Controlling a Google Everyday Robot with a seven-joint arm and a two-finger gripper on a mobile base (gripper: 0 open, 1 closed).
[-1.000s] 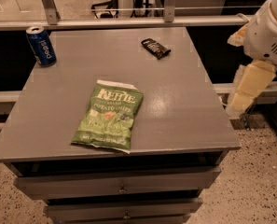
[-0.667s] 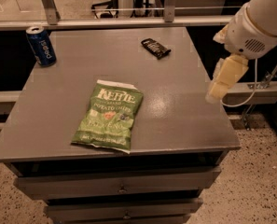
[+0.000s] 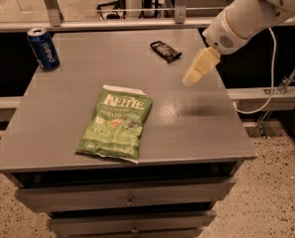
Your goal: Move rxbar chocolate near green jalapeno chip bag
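1. My gripper [image 3: 192, 77], pale cream and pointing down and to the left, hangs above the right side of the flat grey metal tabletop [image 3: 206, 128], at the end of my white rounded arm [image 3: 246, 14], which comes in from the upper right corner.
2. I cannot tell how far my gripper is open. It has hold of nothing: all three items lie or stand on the table.
3. The rxbar chocolate [image 3: 165, 50], a small flat black rectangular wrapper with pale lettering, lies near the table's back edge, a little right of centre. It is near my gripper, up and to the left of the tip, and not touching it.
4. The green jalapeno chip bag [image 3: 115, 123], a large crinkly green "Kettle" bag with white lettering and pale sealed ends, lies flat towards the front of the table, left of centre and well apart from the bar.
5. A blue soda can [image 3: 43, 49] stands upright at the back left corner.
6. Grey drawers [image 3: 127, 197] sit under the tabletop, and a white cable [image 3: 273, 68] hangs at the right.
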